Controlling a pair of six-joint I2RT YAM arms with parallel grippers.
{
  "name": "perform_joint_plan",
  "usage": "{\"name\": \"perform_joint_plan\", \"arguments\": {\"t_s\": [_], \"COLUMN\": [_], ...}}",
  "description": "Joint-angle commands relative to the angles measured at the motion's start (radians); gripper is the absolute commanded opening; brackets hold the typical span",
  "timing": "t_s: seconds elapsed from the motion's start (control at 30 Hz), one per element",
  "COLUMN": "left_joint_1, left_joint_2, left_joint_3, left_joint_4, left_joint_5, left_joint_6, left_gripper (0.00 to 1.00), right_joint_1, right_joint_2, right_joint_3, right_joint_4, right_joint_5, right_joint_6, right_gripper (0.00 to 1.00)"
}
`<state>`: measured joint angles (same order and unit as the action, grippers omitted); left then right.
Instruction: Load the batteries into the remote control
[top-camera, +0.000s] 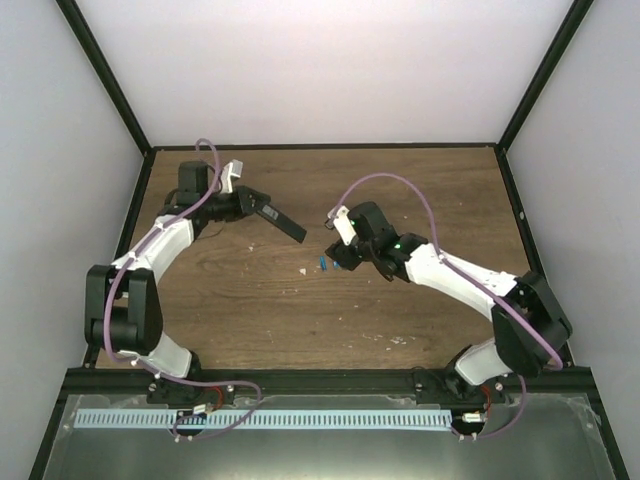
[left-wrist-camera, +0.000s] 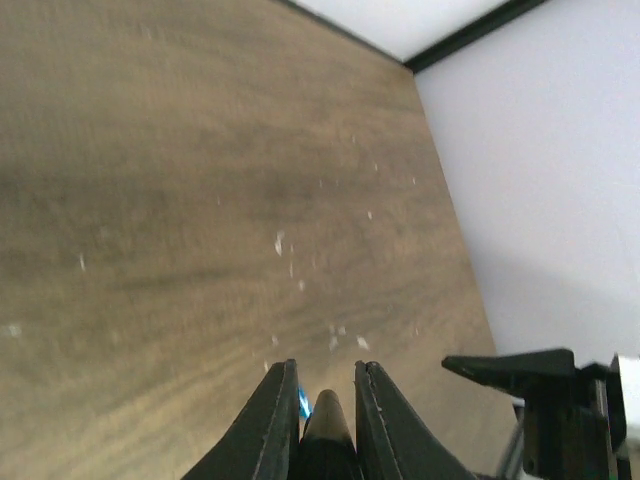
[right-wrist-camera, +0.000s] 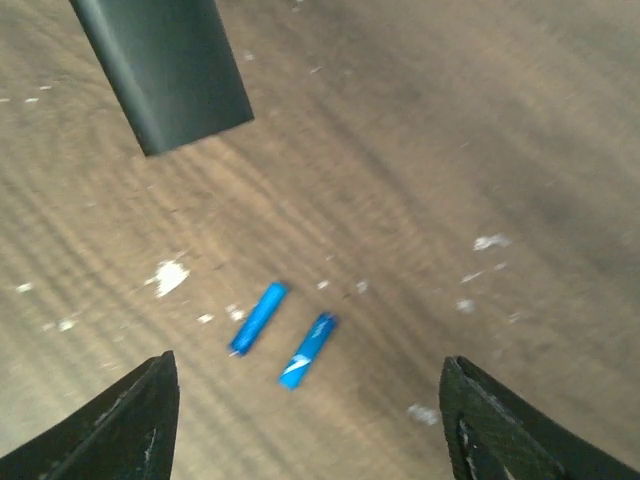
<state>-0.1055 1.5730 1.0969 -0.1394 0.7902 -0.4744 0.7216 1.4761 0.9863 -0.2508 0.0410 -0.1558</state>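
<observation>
My left gripper (top-camera: 252, 204) is shut on one end of the black remote control (top-camera: 282, 222), which it holds above the table, slanting toward the centre. In the left wrist view the remote's dark end (left-wrist-camera: 326, 435) sits between my closed fingers (left-wrist-camera: 272, 425). Two blue batteries (top-camera: 323, 264) lie side by side on the wood, apart from each other. My right gripper (top-camera: 338, 257) hovers over them, open and empty. In the right wrist view the two batteries (right-wrist-camera: 258, 318) (right-wrist-camera: 308, 350) lie between my spread fingers (right-wrist-camera: 140, 425), and the remote's free end (right-wrist-camera: 165, 70) shows at the top left.
White specks of debris (right-wrist-camera: 170, 275) are scattered on the wooden table (top-camera: 400, 180). Black frame posts and pale walls bound the table at the back and sides. The right arm's black parts (left-wrist-camera: 545, 385) show at the right of the left wrist view.
</observation>
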Motion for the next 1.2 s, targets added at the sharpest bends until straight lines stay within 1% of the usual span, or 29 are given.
{"name": "perform_joint_plan", "arguments": {"t_s": [0.0, 0.07, 0.13, 0.2, 0.27, 0.37, 0.53, 0.7, 0.87, 1.0, 1.17], "left_joint_1": [-0.003, -0.003, -0.009, -0.023, -0.046, -0.089, -0.149, -0.151, -0.153, -0.154, -0.153], "left_joint_2": [-0.089, -0.132, -0.175, -0.21, -0.23, -0.233, -0.223, -0.227, -0.193, -0.203, -0.209], "left_joint_3": [-0.1, -0.143, -0.172, -0.186, -0.188, -0.18, -0.19, -0.194, -0.135, -0.15, -0.164], "left_joint_4": [-0.049, -0.045, -0.045, -0.057, -0.072, -0.1, -0.08, -0.046, -0.117, -0.072, -0.067], "left_joint_5": [0.122, 0.143, 0.156, 0.16, 0.165, 0.17, 0.157, 0.162, 0.198, 0.215, 0.237], "left_joint_6": [0.027, 0.026, 0.032, 0.038, 0.044, 0.057, 0.045, 0.036, 0.091, 0.071, 0.086], "left_gripper": [0.0, 0.0, 0.0, 0.0, 0.0, 0.0, 0.0, 0.0, 0.0, 0.0, 0.0], "right_joint_1": [-0.002, -0.002, -0.002, -0.002, -0.001, 0.0, 0.014, 0.044, 0.077, 0.108, 0.116], "right_joint_2": [-0.124, -0.196, -0.265, -0.316, -0.319, -0.289, -0.259, -0.263, -0.212, -0.167, -0.139], "right_joint_3": [-0.077, -0.154, -0.225, -0.278, -0.272, -0.242, -0.231, -0.239, -0.202, -0.169, -0.139], "right_joint_4": [-0.032, 0.021, 0.076, 0.113, 0.112, 0.093, 0.089, 0.136, 0.13, 0.123, 0.124], "right_joint_5": [-0.215, -0.312, -0.39, -0.425, -0.455, -0.479, -0.445, -0.393, -0.364, -0.305, -0.3], "right_joint_6": [0.069, 0.028, -0.017, -0.052, -0.058, -0.058, -0.083, -0.091, -0.098, -0.101, -0.096], "right_gripper": [0.63, 0.68, 0.77, 0.84, 0.86, 0.87, 0.89, 0.89, 0.89, 0.89, 0.87]}}
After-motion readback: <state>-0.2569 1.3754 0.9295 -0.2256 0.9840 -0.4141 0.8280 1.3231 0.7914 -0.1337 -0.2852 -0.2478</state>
